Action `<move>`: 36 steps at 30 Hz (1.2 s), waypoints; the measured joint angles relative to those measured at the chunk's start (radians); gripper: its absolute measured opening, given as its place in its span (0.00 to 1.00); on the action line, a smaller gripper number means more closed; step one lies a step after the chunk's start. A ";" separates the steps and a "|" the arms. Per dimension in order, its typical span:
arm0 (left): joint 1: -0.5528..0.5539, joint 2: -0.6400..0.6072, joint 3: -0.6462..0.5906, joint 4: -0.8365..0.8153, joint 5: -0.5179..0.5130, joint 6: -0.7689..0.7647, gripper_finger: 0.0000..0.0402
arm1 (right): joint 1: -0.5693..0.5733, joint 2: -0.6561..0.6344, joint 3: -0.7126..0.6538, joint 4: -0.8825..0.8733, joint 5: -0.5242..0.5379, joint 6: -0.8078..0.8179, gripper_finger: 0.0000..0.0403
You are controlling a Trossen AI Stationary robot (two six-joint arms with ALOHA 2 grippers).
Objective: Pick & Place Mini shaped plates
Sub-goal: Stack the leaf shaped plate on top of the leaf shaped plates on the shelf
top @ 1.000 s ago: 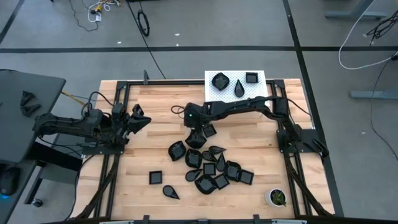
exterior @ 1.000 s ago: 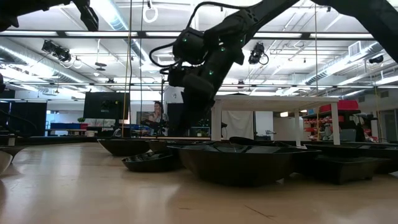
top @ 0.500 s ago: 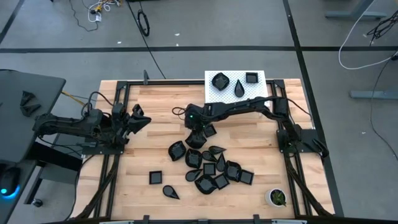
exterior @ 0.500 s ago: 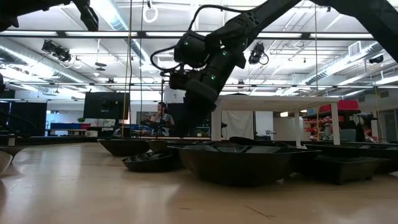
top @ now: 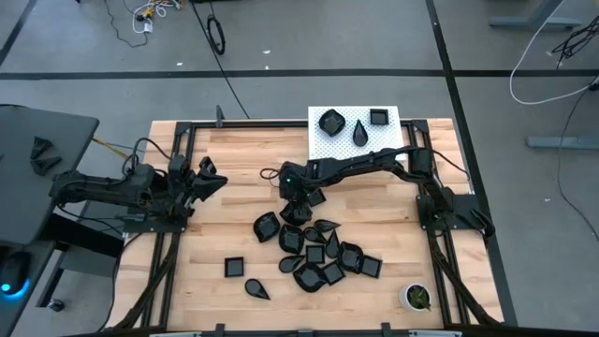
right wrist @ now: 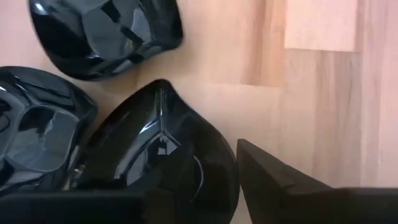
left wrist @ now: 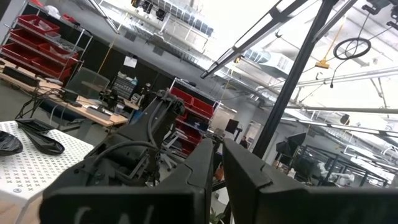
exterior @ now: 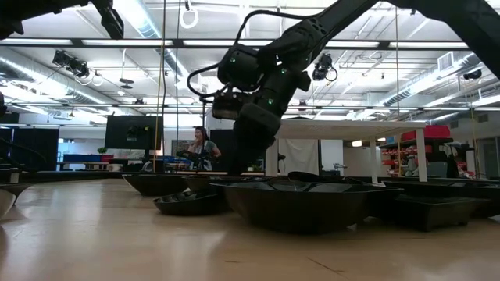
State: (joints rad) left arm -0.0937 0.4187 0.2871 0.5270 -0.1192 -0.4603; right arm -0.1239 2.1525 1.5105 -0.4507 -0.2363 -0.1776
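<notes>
No writing is legible anywhere. The right hand (top: 298, 212) reaches down over a broad leaf-shaped plate (right wrist: 163, 163) at the pile's (top: 318, 248) top edge, mid-worktop (top: 234, 206), fingers straddling its rim. The left hand (top: 211, 178) waits at the left edge, fingers narrow.

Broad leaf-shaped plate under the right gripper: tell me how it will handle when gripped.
The broad leaf-shaped plate looks glossy, so it may slip in the jaws. It seems rigid and shallow, probably light. Neighbouring plates touch it, so lifting could nudge them.
</notes>
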 joint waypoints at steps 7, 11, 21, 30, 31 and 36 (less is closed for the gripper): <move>0.000 0.000 0.000 0.000 0.000 0.000 0.10 | 0.011 0.000 0.000 -0.003 -0.001 0.008 0.18; 0.000 0.000 0.000 0.000 0.000 0.000 0.10 | 0.005 -0.004 0.000 -0.007 -0.002 0.015 0.05; 0.000 0.000 0.000 0.000 0.000 0.000 0.10 | -0.070 -0.080 0.000 -0.003 0.025 0.145 0.01; 0.000 0.000 0.000 0.000 0.000 0.000 0.10 | -0.214 -0.372 0.000 0.066 0.153 0.282 0.00; 0.000 0.000 0.000 -0.001 0.000 0.000 0.10 | -0.232 -0.402 0.000 0.069 0.161 0.293 0.00; 0.000 0.000 0.000 0.000 0.000 0.000 0.10 | -0.291 -0.507 0.000 0.067 0.194 0.349 0.00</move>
State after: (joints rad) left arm -0.0936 0.4187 0.2867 0.5269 -0.1191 -0.4603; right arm -0.4145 1.6451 1.5108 -0.3833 -0.0428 0.1712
